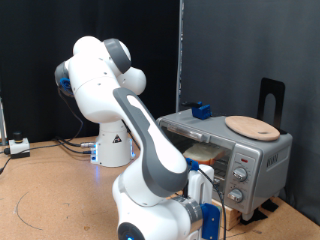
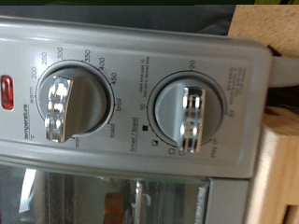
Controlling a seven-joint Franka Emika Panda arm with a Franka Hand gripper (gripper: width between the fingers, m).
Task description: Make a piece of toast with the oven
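Note:
The silver oven [image 1: 232, 150] stands on the table at the exterior view's right, its knob panel facing the arm. A pale tan slice, the piece of toast [image 1: 205, 150], shows inside its front opening. My gripper [image 1: 212, 203] hovers low, just in front of the knob panel, and the arm covers its fingertips. Filling the wrist view are the temperature knob [image 2: 61, 107] and the timer knob [image 2: 192, 117], with a red lamp [image 2: 7, 91] at the edge and the glass door [image 2: 112, 196] beside them. No fingers show there.
A round light-wood board [image 1: 250, 127] and a small blue block [image 1: 203, 110] lie on the oven's top. A black stand [image 1: 272, 100] rises behind it. Cables and a white box [image 1: 18, 146] sit at the exterior view's left. A wooden edge [image 2: 277, 163] adjoins the oven.

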